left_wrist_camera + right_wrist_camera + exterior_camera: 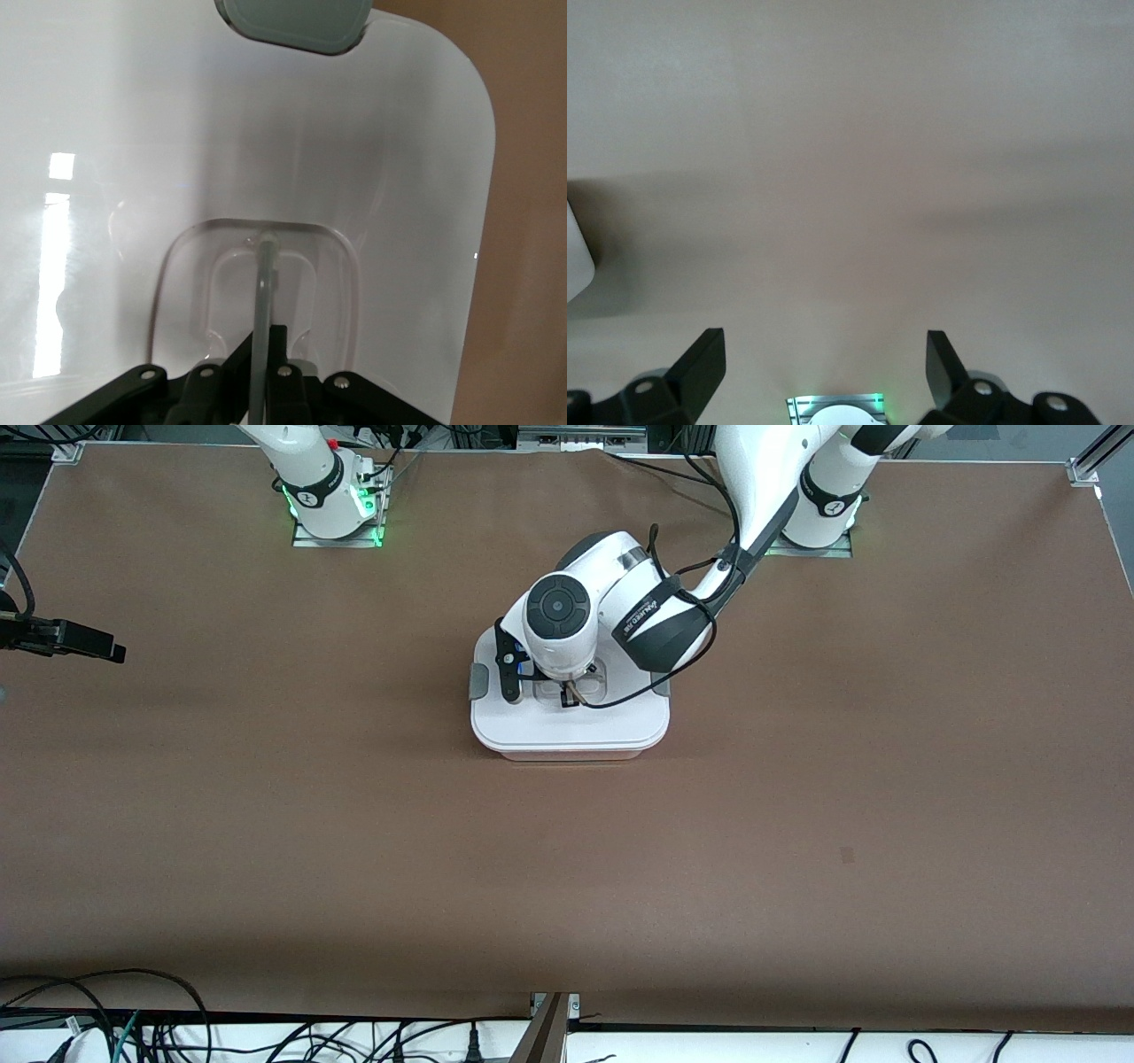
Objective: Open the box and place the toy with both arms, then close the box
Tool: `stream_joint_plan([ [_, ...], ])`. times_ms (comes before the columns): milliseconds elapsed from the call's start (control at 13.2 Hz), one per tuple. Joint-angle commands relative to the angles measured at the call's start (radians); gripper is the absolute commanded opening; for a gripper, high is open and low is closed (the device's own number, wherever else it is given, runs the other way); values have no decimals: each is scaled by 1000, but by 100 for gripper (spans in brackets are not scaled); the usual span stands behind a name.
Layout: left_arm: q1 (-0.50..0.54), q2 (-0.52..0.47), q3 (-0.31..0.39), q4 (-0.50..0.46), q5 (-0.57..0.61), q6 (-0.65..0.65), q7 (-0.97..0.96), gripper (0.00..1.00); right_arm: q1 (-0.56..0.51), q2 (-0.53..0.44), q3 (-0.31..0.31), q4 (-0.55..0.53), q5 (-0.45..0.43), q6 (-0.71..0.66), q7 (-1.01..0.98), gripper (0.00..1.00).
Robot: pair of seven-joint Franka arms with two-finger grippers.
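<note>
Centre of frame, box [570,726]: lid on, long axis across the frame, on desk [797,824].
left tool [570,695]: clamped on the lid's clear handle [263,266].
right tool [824,354]: at frame's left edge, over desk, fingers apart, waiting.

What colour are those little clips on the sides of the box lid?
Grey. The clip shows best in the left wrist view, against the white lid.

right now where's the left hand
The left hand is down on the box lid at mid-table, shut on the clear centre handle.
</note>
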Motion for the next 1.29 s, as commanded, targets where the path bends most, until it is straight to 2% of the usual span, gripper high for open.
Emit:
stream_joint_plan([
  [0, -1, 5, -3, 13, 3, -4, -7, 0, 1, 2, 3, 7, -1, 1, 8, 100],
  [379, -4, 10, 0, 13, 6, 15, -16, 0, 1, 2, 3, 7, -1, 1, 8, 100],
  [455, -4, 8, 0, 13, 8, 15, -13, 37, 1, 2, 3, 7, -1, 1, 8, 100],
  [531, -1, 8, 0, 13, 8, 16, -1, 99, 1, 2, 3, 7, -1, 1, 8, 100],
  [834, 3, -24, -1, 13, 8, -5, -6, 100, 1, 2, 3, 7, -1, 1, 8, 100],
  [986, 12, -74, 5, 18, 5, -100, -21, 100, -1, 2, 3, 7, -1, 1, 8, 100],
  [1214, 126, -156, 6, 18, -3, -229, -90, 100, 1, 3, 3, 8, -1, 1, 6, 100],
])
